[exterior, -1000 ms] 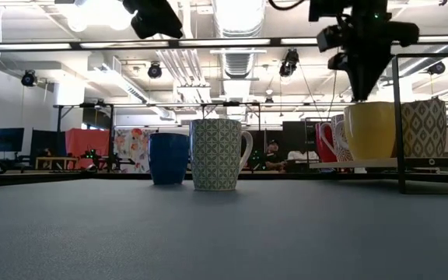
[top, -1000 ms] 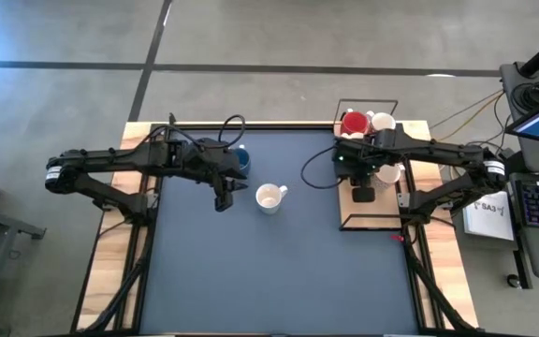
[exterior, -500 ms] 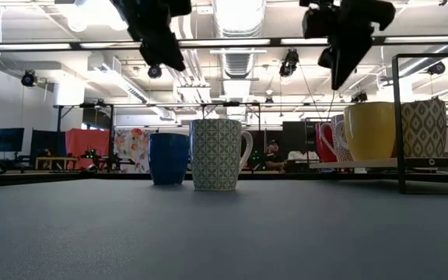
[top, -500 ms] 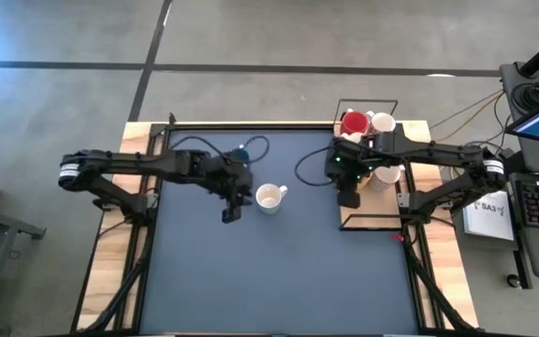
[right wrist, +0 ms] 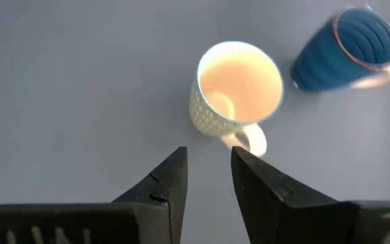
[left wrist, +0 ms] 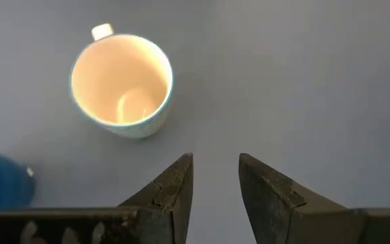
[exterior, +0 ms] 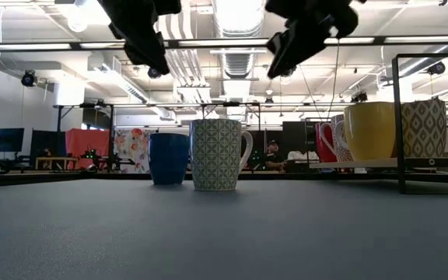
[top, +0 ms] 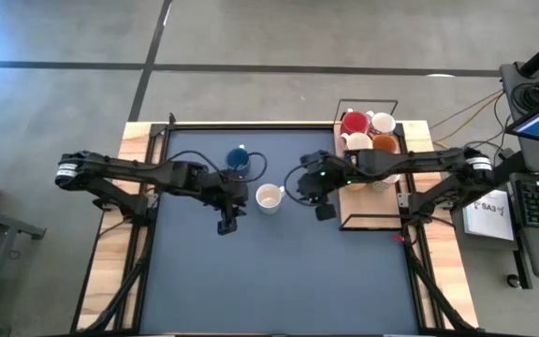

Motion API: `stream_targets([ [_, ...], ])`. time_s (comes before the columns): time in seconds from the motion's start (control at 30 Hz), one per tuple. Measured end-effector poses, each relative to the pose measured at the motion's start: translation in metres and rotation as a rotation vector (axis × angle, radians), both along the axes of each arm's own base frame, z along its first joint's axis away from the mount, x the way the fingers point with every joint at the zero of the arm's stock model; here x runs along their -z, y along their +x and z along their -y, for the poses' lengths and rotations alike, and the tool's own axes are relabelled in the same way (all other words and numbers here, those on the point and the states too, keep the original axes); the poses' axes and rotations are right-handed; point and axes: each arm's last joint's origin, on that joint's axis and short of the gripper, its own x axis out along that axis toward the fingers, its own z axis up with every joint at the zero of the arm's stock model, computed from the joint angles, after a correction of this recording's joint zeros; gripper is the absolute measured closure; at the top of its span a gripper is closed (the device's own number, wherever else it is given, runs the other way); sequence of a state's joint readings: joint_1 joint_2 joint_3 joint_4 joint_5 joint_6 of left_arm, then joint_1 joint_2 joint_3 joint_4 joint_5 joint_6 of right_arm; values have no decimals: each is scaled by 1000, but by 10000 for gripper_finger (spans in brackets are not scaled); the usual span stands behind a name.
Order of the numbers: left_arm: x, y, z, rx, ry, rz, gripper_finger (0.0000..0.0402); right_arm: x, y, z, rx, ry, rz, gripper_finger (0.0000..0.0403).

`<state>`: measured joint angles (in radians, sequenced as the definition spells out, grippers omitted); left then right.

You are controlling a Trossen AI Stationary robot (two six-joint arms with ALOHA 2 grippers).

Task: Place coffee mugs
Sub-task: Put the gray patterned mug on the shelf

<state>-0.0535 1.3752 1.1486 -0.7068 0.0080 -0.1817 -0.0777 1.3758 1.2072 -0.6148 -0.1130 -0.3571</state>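
A cream patterned mug [top: 269, 197] stands upright on the blue mat, its handle toward the table's right. The blue mug [top: 238, 160] stands just behind it. My left gripper [top: 225, 227] hovers above the mat, nearer and left of the cream mug [left wrist: 122, 85], open by a narrow gap. My right gripper [top: 325, 212] hovers to the right of that mug [right wrist: 239, 88], also narrowly open. More mugs stand in the rack at right: a red one [top: 353, 123], a yellow one [top: 385, 143] and two white ones [top: 382, 121].
The wire rack with its wooden base [top: 368, 212] sits at the mat's right edge; its dark frame post [exterior: 399, 124] rises in the low view. Open mat [top: 269, 281] lies toward the near edge. Desks, a keyboard and cables stand beyond the table's right side.
My right gripper has left the spot above the yellow mug in the rack, risen, tipped and swung toward the table's left, ending beside the cream mug. My left gripper has drawn toward the near edge, uncovering the blue mug. No mug has moved.
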Motion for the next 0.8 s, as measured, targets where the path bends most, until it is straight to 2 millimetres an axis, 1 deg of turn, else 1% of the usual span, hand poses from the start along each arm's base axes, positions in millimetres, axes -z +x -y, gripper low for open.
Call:
stream_targets([
  [0.17, -7, -15, 4, -84, 7, 36, 299, 24, 24, 1, -81, -66, 0, 274],
  [0.3, -14, -31, 6, -115, 13, 71, 299, 35, 38, 1, -122, -104, 33, 259],
  [0.47, -26, -52, 9, -130, 15, 137, 299, 51, 52, -1, -153, -127, 45, 260],
  [0.57, -34, -61, 10, -126, 11, 175, 299, 59, 58, -3, -174, -138, 40, 263],
  [0.67, -39, -67, 10, -119, 7, 204, 299, 67, 64, -4, -177, -140, 50, 263],
  [0.8, -43, -71, 10, -118, 4, 220, 299, 77, 71, -3, -183, -141, 30, 264],
])
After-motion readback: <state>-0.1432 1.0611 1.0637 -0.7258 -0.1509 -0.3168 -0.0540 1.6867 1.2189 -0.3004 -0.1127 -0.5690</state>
